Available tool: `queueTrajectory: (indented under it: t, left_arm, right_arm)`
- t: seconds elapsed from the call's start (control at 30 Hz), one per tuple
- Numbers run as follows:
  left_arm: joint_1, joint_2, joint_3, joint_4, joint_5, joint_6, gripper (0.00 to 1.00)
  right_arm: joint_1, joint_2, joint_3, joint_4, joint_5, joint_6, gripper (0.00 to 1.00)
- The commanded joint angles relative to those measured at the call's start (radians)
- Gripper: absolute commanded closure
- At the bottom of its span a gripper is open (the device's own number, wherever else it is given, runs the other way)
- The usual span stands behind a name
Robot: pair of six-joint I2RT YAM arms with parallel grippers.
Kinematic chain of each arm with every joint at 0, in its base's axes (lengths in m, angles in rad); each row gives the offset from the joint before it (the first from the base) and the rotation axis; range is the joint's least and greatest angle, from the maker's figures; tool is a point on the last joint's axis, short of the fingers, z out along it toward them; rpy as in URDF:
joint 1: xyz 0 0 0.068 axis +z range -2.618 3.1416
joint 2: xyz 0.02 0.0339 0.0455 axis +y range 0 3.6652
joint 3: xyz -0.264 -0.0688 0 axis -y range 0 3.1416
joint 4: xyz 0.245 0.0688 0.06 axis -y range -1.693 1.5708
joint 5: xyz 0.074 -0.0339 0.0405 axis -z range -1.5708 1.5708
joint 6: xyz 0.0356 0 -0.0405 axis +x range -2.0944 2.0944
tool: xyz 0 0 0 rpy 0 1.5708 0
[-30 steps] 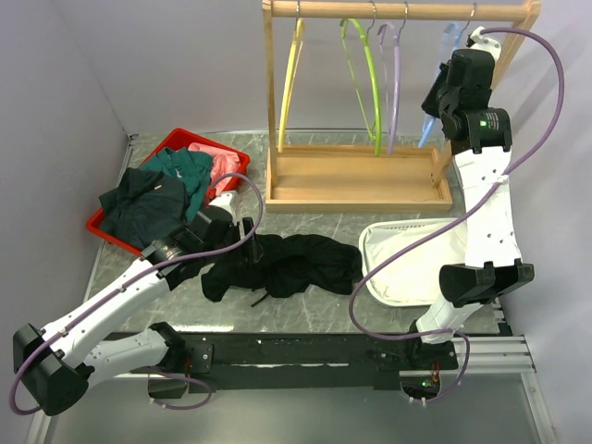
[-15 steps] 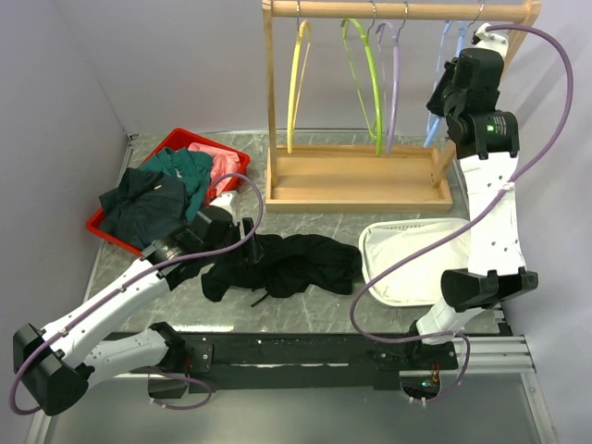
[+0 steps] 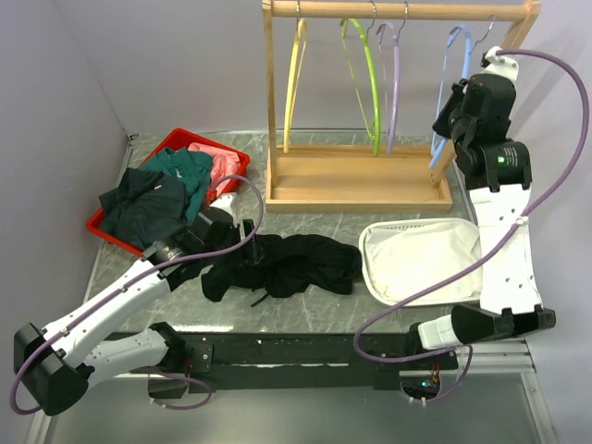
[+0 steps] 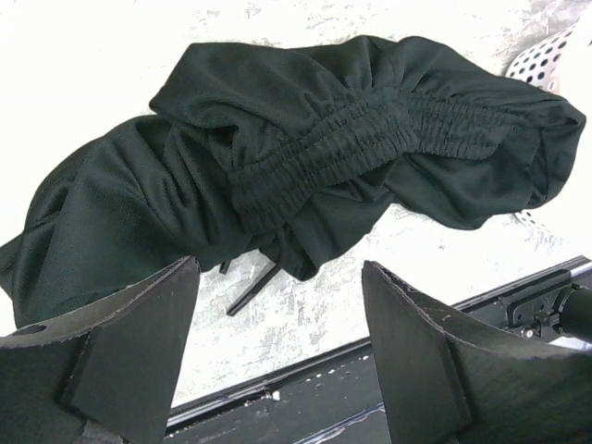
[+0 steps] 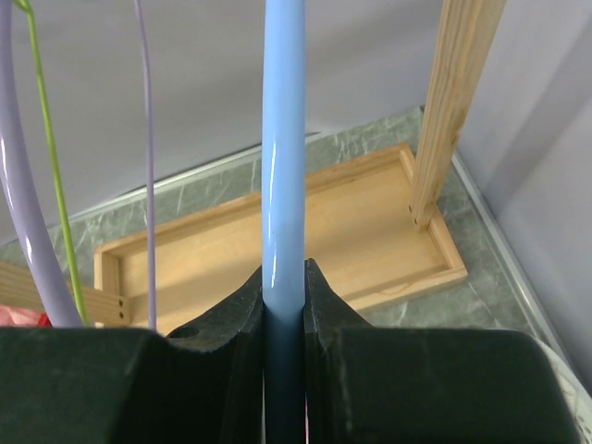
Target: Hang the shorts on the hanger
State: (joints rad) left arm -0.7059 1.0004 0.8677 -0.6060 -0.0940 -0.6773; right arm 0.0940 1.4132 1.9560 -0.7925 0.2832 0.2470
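The black shorts (image 3: pixel 291 264) lie crumpled on the table in front of the left arm. In the left wrist view the shorts (image 4: pixel 305 157) show their elastic waistband and a loose drawstring. My left gripper (image 4: pixel 282 351) is open and empty, above the left end of the shorts; it also shows in the top view (image 3: pixel 242 242). The light-blue hanger (image 3: pixel 448 83) is held near the right end of the wooden rack's rail (image 3: pixel 398 11). My right gripper (image 3: pixel 456 106) is shut on the hanger's blue bar (image 5: pixel 282 166).
A wooden rack with a tray base (image 3: pixel 356 180) holds yellow (image 3: pixel 293 74), green (image 3: pixel 365 79) and lilac (image 3: pixel 395 83) hangers. A red bin (image 3: pixel 176 143) with dark green clothes (image 3: pixel 153 199) and pink cloth (image 3: pixel 220 166) is at the left. A white mesh basket (image 3: pixel 416 259) lies right of the shorts.
My right arm has swung to the right and pulled the blue hanger with it along the rail's right end. The left arm and shorts have not moved.
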Motion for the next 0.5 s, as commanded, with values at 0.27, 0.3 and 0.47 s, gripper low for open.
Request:
queueTrajectory:
  t: [0.27, 0.3, 0.47]
  left_arm:
    - [0.000, -0.005, -0.076, 0.116, -0.049, -0.086, 0.23]
    - [0.002, -0.002, -0.087, 0.124, -0.065, -0.120, 0.24]
    - [-0.044, -0.019, -0.166, 0.163, -0.162, -0.270, 0.25]
  right_arm:
    - [0.007, -0.369, -0.332, 0.099, -0.079, 0.080, 1.00]
    - [0.007, -0.402, -0.365, 0.095, -0.082, 0.080, 1.00]
    - [0.047, -0.641, -0.598, 0.070, -0.061, 0.109, 1.00]
